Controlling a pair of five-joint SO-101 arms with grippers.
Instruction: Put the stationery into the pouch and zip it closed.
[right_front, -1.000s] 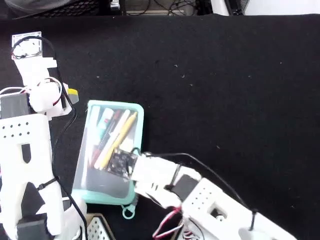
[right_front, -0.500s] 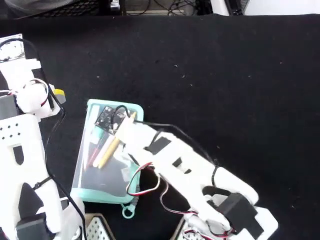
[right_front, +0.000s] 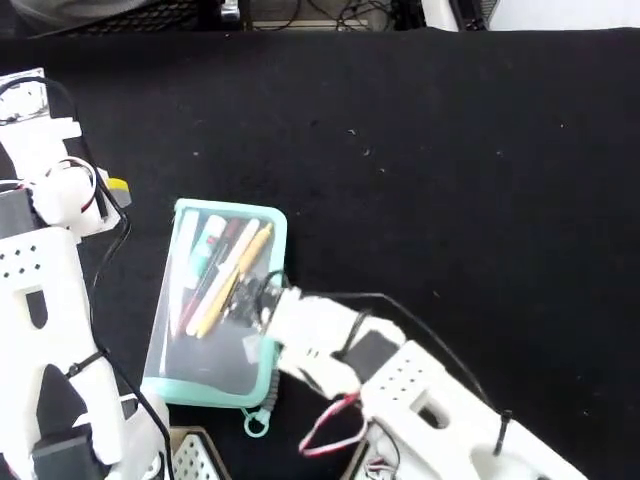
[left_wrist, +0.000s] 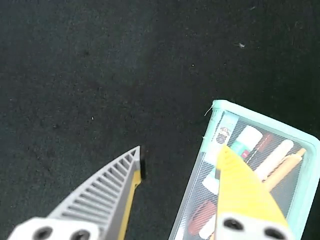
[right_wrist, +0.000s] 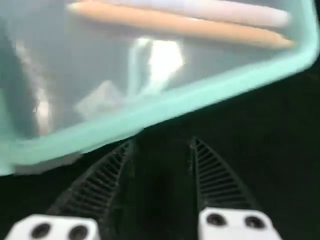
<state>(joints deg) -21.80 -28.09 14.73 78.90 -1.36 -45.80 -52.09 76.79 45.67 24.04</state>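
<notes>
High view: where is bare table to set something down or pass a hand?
Free: the black table beyond the pouch and the stretch right of it, down to the right arm. Crowded: the near left corner, where the pouch lies between the left arm and the right gripper at its edge.

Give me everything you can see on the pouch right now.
The pouch is a flat rectangle, mint-green border around a clear front, lying on the black table. Pens and an orange pencil show inside. A ring pull hangs off one near corner. The right gripper, open, sits at its long edge.
</notes>
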